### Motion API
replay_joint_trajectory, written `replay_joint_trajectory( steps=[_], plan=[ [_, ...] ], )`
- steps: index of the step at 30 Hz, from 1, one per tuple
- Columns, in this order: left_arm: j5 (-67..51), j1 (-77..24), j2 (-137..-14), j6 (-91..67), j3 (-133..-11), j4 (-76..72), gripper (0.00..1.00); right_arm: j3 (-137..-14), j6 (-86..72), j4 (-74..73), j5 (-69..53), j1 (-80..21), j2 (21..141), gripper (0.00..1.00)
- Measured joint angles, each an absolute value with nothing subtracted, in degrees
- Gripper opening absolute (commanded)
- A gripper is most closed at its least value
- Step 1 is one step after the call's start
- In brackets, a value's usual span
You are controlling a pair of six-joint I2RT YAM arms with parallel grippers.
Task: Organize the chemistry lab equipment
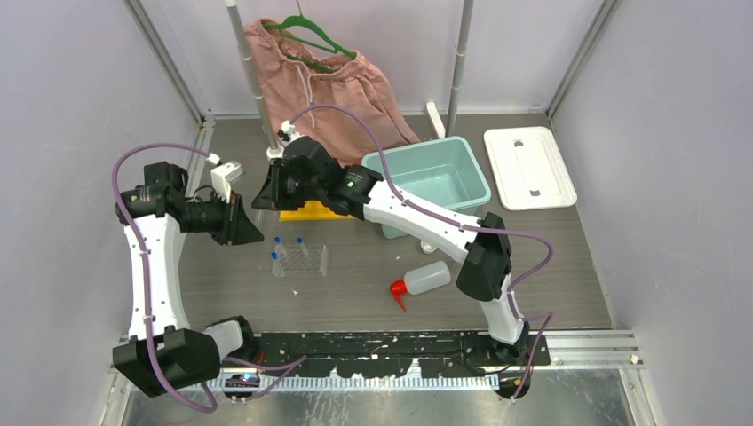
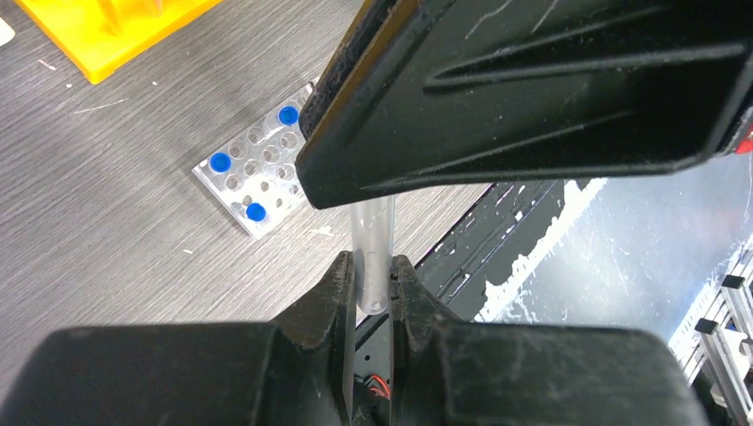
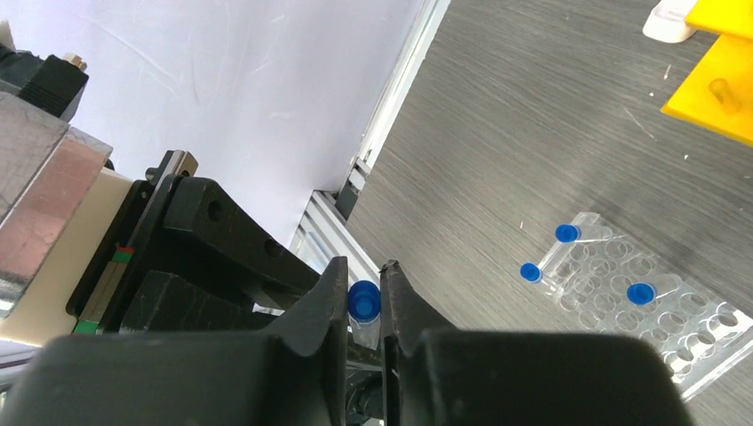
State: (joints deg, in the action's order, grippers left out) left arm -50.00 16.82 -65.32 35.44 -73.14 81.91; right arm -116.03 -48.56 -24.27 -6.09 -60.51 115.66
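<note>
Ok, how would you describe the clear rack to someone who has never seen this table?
Start at the teal bin near the middle of the table. Left of it lies the yellow rack; just toward the near edge stands the clear rack. It alone is see-through and holds three blue-capped vials.

L end effector & R end effector tip-to-tip mid-air, both clamped.

Robotics laboratory test cell. Evidence: pale wall panels on aluminium framing enclose a tabletop. Left arm and right arm are bolted at frame bottom. Clear rack, yellow rack and squeeze bottle sit at centre.
</note>
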Motion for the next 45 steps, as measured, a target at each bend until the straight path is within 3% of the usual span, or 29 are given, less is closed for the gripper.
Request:
replay_joint_trajectory(
  steps=[2,5,7,11,18,28,45],
  plan=[
    [-49.98,16.82,-65.25,35.7,-73.14,82.26,0.2,-116.05,-48.45,-24.56,-7.01,-60.16,115.66,0.01],
    [-49.82,16.71,-65.23,35.77,-73.14,82.08,0.56,-116.03,-47.99,-24.99,-7.79,-59.77,115.63,0.01],
    [-49.23,16.71,-65.23,35.51,-73.14,81.89,0.65,-116.01,-46.83,-26.24,-7.14,-59.64,115.63,0.01],
    [-47.53,16.71,-65.98,33.54,-73.14,81.45,0.91,-113.23,-44.25,-27.55,-4.23,-59.37,114.13,0.01],
    [-43.07,16.71,-70.11,28.56,-73.38,79.11,0.98,-101.84,-39.44,-28.25,3.99,-59.42,106.94,0.01],
    [-33.32,16.71,-75.11,21.28,-73.95,75.18,0.99,-81.03,-25.19,-11.68,18.61,-68.66,100.64,0.01],
    [-29.69,16.71,-75.79,19.62,-73.97,74.39,0.99,-72.38,-12.38,14.87,29.02,-72.95,107.9,0.01]
  ],
)
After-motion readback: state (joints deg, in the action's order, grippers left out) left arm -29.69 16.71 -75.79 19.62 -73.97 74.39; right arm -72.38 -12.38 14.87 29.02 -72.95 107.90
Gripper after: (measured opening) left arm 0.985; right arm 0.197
